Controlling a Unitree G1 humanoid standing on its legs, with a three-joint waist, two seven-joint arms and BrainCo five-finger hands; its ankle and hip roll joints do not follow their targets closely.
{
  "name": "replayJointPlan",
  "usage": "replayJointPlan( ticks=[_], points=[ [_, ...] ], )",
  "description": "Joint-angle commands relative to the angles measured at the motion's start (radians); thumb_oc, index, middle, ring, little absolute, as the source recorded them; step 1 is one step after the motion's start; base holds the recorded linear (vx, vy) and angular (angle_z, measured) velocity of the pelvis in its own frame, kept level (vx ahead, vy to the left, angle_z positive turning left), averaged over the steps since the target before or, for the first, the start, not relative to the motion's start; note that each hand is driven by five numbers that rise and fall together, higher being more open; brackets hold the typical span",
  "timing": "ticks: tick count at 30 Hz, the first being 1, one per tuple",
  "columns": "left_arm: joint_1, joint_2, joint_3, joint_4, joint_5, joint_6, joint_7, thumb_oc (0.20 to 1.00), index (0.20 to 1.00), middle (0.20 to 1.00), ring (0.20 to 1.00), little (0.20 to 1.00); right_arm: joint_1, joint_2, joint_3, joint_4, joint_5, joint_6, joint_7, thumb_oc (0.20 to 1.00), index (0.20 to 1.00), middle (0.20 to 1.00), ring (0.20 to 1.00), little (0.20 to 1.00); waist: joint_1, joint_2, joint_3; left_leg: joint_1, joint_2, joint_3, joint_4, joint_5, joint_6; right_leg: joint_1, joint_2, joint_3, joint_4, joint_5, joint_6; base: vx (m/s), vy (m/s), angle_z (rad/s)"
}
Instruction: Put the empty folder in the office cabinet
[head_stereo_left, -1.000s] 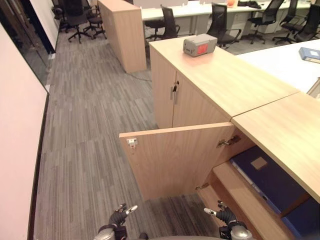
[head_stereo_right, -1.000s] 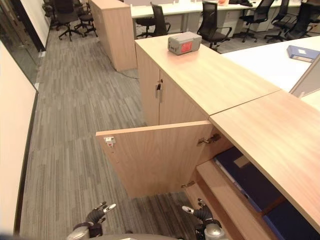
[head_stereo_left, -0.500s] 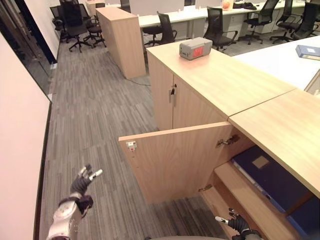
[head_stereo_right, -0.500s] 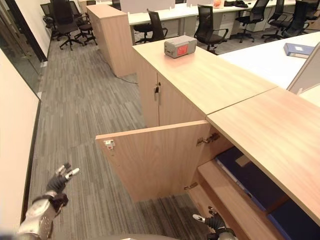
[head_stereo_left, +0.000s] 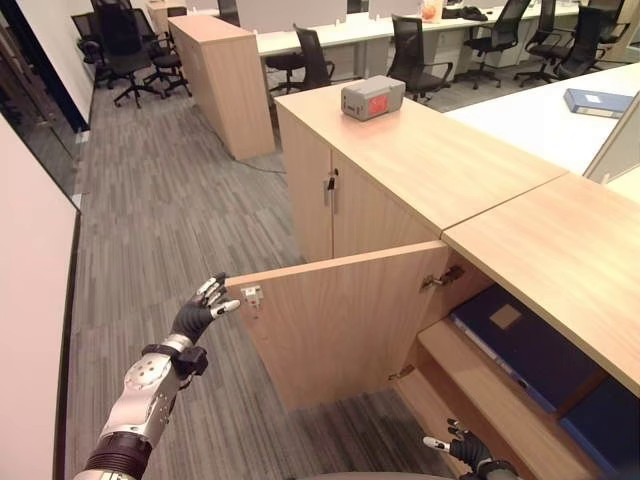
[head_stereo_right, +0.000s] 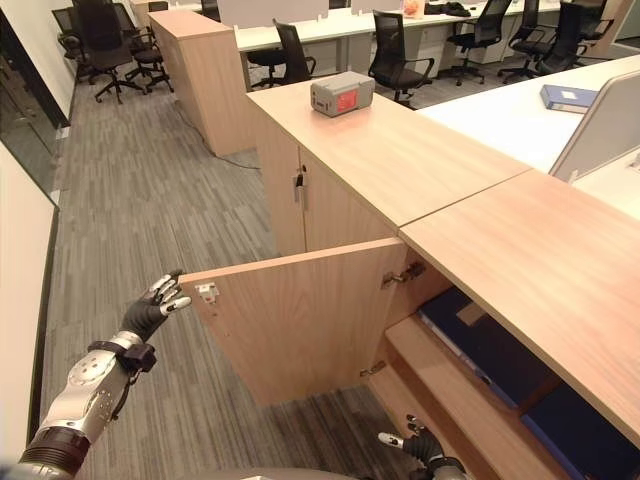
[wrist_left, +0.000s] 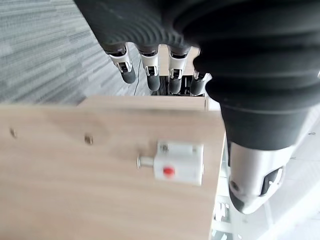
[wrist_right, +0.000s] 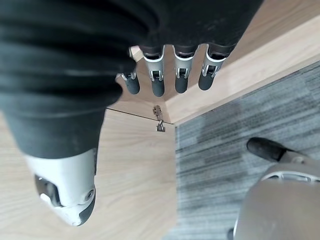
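A low wooden office cabinet runs along the robot's right side, its light wood top bare near the robot. One cabinet door stands swung wide open over the grey carpet, with a small white latch near its free upper corner. Inside the open compartment a dark blue folder lies flat on a wooden shelf, a pale label on its cover. The left hand is raised just beside the door's free edge, close to the latch, fingers straight and spread and holding nothing; whether they touch the door cannot be told. The right hand hangs low in front of the cabinet, below the shelf, its fingers loosely extended and empty. Farther along the cabinet top sits a grey box with a red patch. A blue binder lies on a white worktop beyond, and black office chairs stand at desks in the background.
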Motion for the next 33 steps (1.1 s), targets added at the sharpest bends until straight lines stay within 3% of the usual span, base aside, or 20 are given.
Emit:
replayJointPlan(
  ticks=[1, 16, 22, 26, 27, 28, 30, 31, 33],
  points=[
    [-0.074, 0.03, -0.008, -0.07, -0.042, -0.027, -0.033, 1.0, 1.0, 1.0, 1.0, 1.0, -0.072, 0.019, 0.021, 0.027, -0.045, -0.007, 0.009, 1.0, 1.0, 1.0, 1.0, 1.0, 0.008, -0.03, 0.039, 0.064, -0.018, 0.037, 0.013, -0.111, -0.011, 0.004, -0.099, 0.023, 0.052, -0.025, 0.104, 0.0, 0.0, 0.0],
    [-0.01, 0.008, -0.107, -0.173, -0.072, 0.023, -0.122, 1.0, 1.0, 1.0, 1.0, 1.0, -0.087, 0.028, 0.026, 0.046, -0.054, 0.002, 0.022, 1.0, 1.0, 1.0, 1.0, 1.0, 0.013, -0.035, 0.048, 0.065, -0.027, 0.034, 0.013, -0.115, 0.0, -0.005, -0.105, 0.025, 0.076, -0.027, 0.107, 0.0, 0.005, 0.0],
    [0.027, 0.045, -0.139, -0.188, -0.05, 0.041, -0.159, 1.0, 1.0, 1.0, 1.0, 1.0, -0.089, 0.026, 0.013, 0.049, -0.053, 0.007, 0.023, 1.0, 1.0, 1.0, 1.0, 1.0, 0.011, -0.032, 0.057, 0.06, -0.036, 0.041, 0.013, -0.118, 0.008, -0.024, -0.118, 0.031, 0.096, -0.019, 0.115, -0.02, 0.035, 0.0],
    [0.067, 0.071, -0.156, -0.169, -0.02, 0.047, -0.176, 1.0, 1.0, 1.0, 1.0, 1.0, -0.134, 0.012, 0.002, 0.048, -0.062, 0.015, 0.016, 1.0, 1.0, 1.0, 1.0, 1.0, 0.01, -0.021, 0.099, 0.037, -0.045, 0.082, 0.013, -0.115, 0.018, -0.1, -0.146, 0.047, 0.136, 0.034, 0.142, -0.17, 0.024, -0.18],
    [0.082, 0.087, -0.163, -0.169, -0.013, 0.049, -0.18, 1.0, 1.0, 1.0, 1.0, 1.0, -0.171, 0.004, -0.006, 0.053, -0.054, 0.015, 0.003, 1.0, 1.0, 1.0, 1.0, 1.0, 0.013, -0.008, 0.118, 0.011, -0.03, 0.122, 0.013, -0.102, 0.011, -0.133, -0.173, 0.02, 0.141, 0.092, 0.155, -0.21, -0.078, -0.38],
    [0.088, 0.093, -0.169, -0.171, -0.007, 0.051, -0.18, 1.0, 1.0, 1.0, 1.0, 1.0, -0.184, 0.005, -0.009, 0.055, -0.048, 0.015, -0.003, 1.0, 1.0, 1.0, 1.0, 1.0, 0.013, -0.003, 0.122, -0.002, -0.021, 0.138, 0.015, -0.094, 0.007, -0.149, -0.186, 0.017, 0.147, 0.114, 0.155, -0.35, -0.018, -0.8],
    [0.093, 0.105, -0.177, -0.178, 0.001, 0.057, -0.182, 1.0, 1.0, 1.0, 1.0, 1.0, -0.199, 0.01, -0.013, 0.034, -0.034, 0.017, -0.011, 1.0, 1.0, 1.0, 1.0, 1.0, 0.018, 0.01, 0.129, -0.023, -0.014, 0.177, 0.023, -0.08, 0.015, -0.176, -0.204, -0.004, 0.203, 0.088, 0.155, -0.26, 0.098, -0.96],
    [0.109, 0.114, -0.178, -0.196, 0.013, 0.065, -0.181, 1.0, 1.0, 1.0, 1.0, 1.0, -0.209, 0.015, -0.014, 0.028, -0.027, 0.014, -0.017, 1.0, 1.0, 1.0, 1.0, 1.0, 0.039, 0.026, 0.133, -0.041, -0.008, 0.236, 0.038, -0.073, 0.031, -0.152, -0.226, -0.117, 0.293, 0.015, 0.131, -0.26, 0.134, -0.63],
    [0.147, 0.115, -0.159, -0.213, 0.012, 0.074, -0.182, 1.0, 1.0, 1.0, 1.0, 1.0, -0.219, 0.022, -0.007, 0.036, -0.027, 0.011, -0.02, 1.0, 1.0, 1.0, 1.0, 1.0, 0.061, 0.027, 0.121, -0.061, -0.006, 0.313, 0.061, -0.07, 0.045, -0.113, -0.253, -0.229, 0.362, -0.019, 0.115, -0.25, 0.112, -0.88]
  ],
)
